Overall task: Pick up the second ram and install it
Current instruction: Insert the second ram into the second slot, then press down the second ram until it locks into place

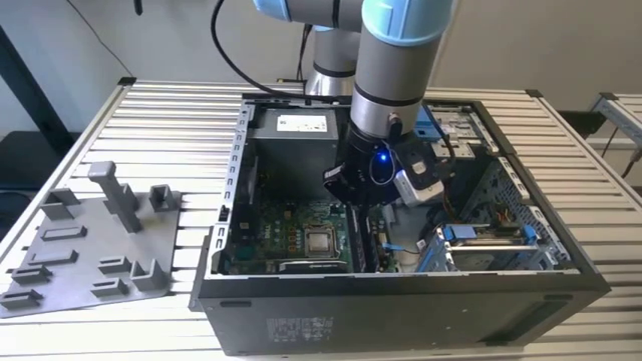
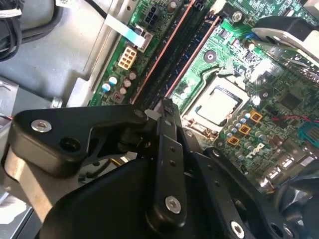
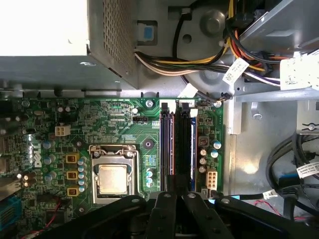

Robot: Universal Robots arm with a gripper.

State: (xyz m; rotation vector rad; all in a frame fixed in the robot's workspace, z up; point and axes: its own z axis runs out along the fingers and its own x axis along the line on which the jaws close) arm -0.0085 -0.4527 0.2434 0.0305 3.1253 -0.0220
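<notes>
The second ram [image 3: 182, 144] is a long dark stick standing on edge along the motherboard's memory slots [image 3: 164, 149], beside the processor socket [image 3: 112, 179]. My gripper [image 3: 179, 195] is down inside the open computer case [image 1: 401, 301], shut on the middle of that stick. In the second wrist view the closed fingertips [image 2: 167, 105] meet the middle of the dark ram [image 2: 169, 55] between the reddish slot edges. In the exterior view the gripper [image 1: 353, 204] hangs low over the green board [image 1: 291, 233]. I cannot tell whether the stick is fully seated.
A grey power supply box [image 1: 296, 139] fills the case's far end, with bundled cables [image 3: 199, 59] running from it. Drive bays with blue clips [image 1: 482, 237] stand at the exterior view's right. A grey tray [image 1: 90, 256] with an upright post [image 1: 120, 195] lies outside the case.
</notes>
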